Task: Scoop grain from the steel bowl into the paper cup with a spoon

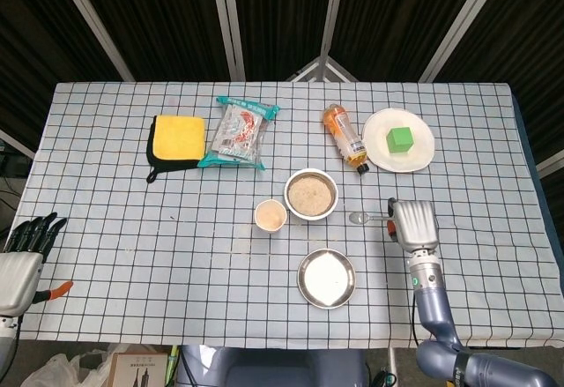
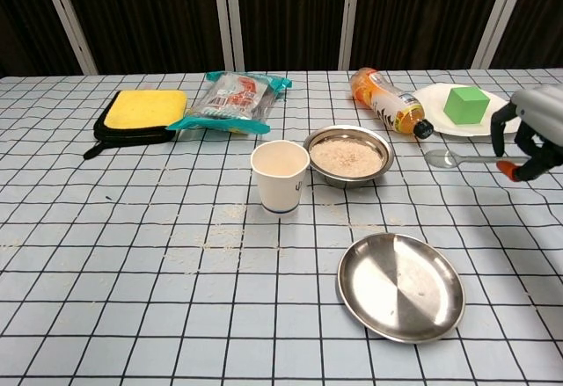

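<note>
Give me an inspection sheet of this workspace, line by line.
Surface: checked tablecloth, loose grains scattered near the cup.
Job's things: steel bowl holds grain; paper cup upright beside it; spoon lifted, empty.
Clutter: empty steel plate, bottle lying down, green block on white plate, snack packet, yellow sponge.
Hands: right hand holds the spoon; left hand off-table, holding nothing.
Cables: some dark ones off the table.
Surroundings: dark curtains.
</note>
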### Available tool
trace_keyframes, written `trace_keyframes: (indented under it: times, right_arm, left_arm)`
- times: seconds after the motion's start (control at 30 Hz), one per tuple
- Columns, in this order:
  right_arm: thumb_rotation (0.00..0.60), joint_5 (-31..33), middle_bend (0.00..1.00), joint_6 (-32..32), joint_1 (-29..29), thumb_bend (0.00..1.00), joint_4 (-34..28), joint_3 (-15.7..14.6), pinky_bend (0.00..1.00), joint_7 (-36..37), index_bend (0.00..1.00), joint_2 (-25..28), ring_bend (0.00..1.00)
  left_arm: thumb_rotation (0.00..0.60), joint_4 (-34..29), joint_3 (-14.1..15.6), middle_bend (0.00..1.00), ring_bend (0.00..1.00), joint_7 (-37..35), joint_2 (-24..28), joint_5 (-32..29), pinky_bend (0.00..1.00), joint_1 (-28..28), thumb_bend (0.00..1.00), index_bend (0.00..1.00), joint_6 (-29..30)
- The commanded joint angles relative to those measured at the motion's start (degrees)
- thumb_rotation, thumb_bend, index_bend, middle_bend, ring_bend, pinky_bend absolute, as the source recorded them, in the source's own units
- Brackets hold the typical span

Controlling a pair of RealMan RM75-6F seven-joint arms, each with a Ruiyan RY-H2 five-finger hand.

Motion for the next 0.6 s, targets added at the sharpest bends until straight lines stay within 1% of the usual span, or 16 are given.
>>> trace_keyframes:
  times: [0.03, 0.17, 0.3, 0.43, 0.6]
  right_arm:
    - [0.600, 1.3, 0.89, 1.4, 1.4, 0.57, -3.6, 2.3, 1.00, -3.6, 0.66, 2.6, 0.96]
    - [0.600, 3.1, 0.89, 1.8, 3.2, 0.58, -5.3, 3.4, 1.00, -7.9, 0.67, 3.1, 0.96]
    - [0.600, 4.7, 0.89, 2.2, 5.8, 0.58, -4.9, 3.6, 1.00, -13.4, 0.67, 1.2, 0.96]
    - [0.600, 5.7, 0.89, 2.7, 8.9, 0.58, -1.9, 2.9, 1.00, -19.5, 0.67, -2.4, 0.96]
    - [0.600, 6.2, 0.89, 3.3, 12.8, 0.59, 3.6, 2.2, 1.00, -26.2, 0.67, -7.6, 0.96]
  left_arm:
    - [0.600, 0.0, 0.1, 0.00, 0.00, -0.4, 0.2, 0.2, 0.00, -0.1, 0.00, 0.00, -0.2]
    - [0.600, 0.0, 0.2, 0.00, 0.00, -1.0, 0.5, 0.1, 0.00, -0.3, 0.00, 0.00, -0.7]
    - [0.600, 0.0, 0.2, 0.00, 0.00, -1.5, 0.8, 0.2, 0.00, -0.6, 0.00, 0.00, -1.1]
    - [0.600, 0.1, 0.2, 0.00, 0.00, -2.1, 1.0, 0.3, 0.00, -0.9, 0.00, 0.00, -1.7]
    - [0.600, 0.0, 0.3, 0.00, 0.00, -3.4, 1.5, 0.3, 0.00, -1.3, 0.00, 0.00, -2.5]
